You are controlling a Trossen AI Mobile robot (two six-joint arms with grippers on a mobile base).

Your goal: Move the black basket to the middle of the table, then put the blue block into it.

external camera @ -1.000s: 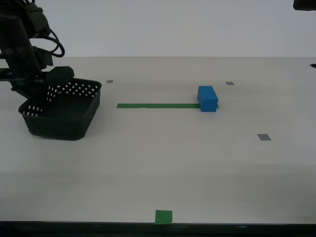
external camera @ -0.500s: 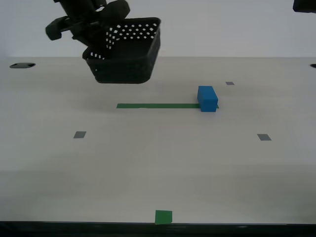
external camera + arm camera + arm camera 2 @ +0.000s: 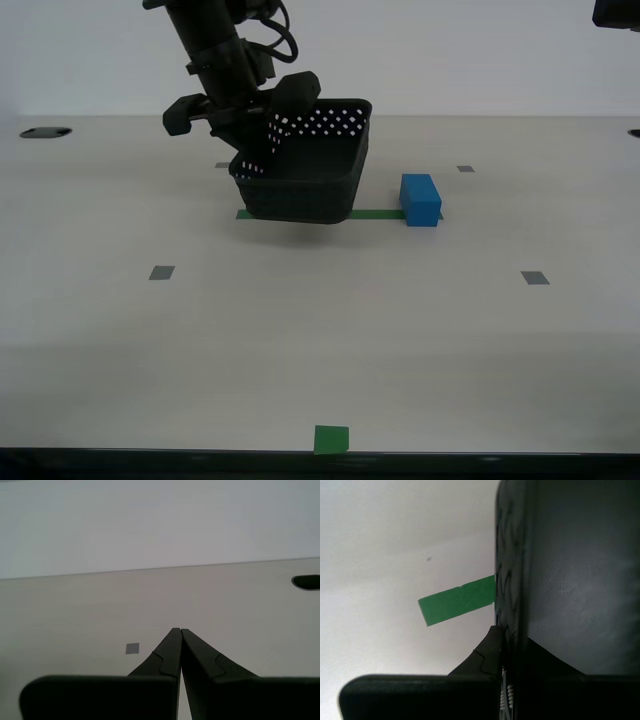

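Observation:
The black basket (image 3: 305,185) hangs slightly tilted, low over the table (image 3: 300,340), covering the green tape strip (image 3: 375,214) at its end on the exterior view's left. I cannot tell whether it touches the table. My second gripper (image 3: 262,125) is shut on the basket's near-left wall; the second wrist view shows that wall (image 3: 570,580) in the jaws of this gripper (image 3: 502,630), with the strip (image 3: 457,601) below. The blue block (image 3: 420,200) stands on the strip's other end, just to the exterior view's right of the basket. My first gripper (image 3: 178,630) is shut and empty above bare tabletop.
Small grey squares lie on the table (image 3: 161,272) (image 3: 535,278) (image 3: 465,168), one also in the first wrist view (image 3: 132,648). A green square (image 3: 331,438) sits at the front edge. A dark oval hole (image 3: 45,132) is at the far left. A dark arm part (image 3: 618,12) shows top right.
The second gripper lifted the basket from the exterior view's left, carried it high toward the right, and has now lowered it over the green strip beside the blue block. The block has not moved.

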